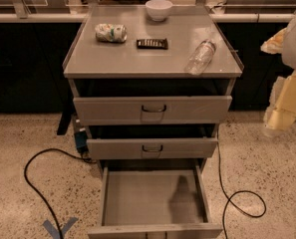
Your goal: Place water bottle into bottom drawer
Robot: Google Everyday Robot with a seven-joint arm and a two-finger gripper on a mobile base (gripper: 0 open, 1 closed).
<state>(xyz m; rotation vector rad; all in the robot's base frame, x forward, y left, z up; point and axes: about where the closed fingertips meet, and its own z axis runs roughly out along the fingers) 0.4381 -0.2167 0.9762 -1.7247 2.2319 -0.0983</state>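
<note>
The water bottle (201, 57) is clear and ribbed. It lies on its side near the right edge of the grey cabinet top (137, 59), neck pointing away. The bottom drawer (152, 198) is pulled out at floor level, and its flat grey floor is bare with a shadow on the right part. My gripper (283, 108) hangs at the right edge of the view, to the right of the cabinet and higher than its top. It is well apart from the bottle and holds nothing that I can see.
A white-and-green can (110, 33) lies at the top's left, a dark flat bar (152, 44) in the middle, and a white bowl (158, 9) at the back. The two upper drawers (152, 108) stand slightly out. Black cables (33, 183) run over the floor on both sides.
</note>
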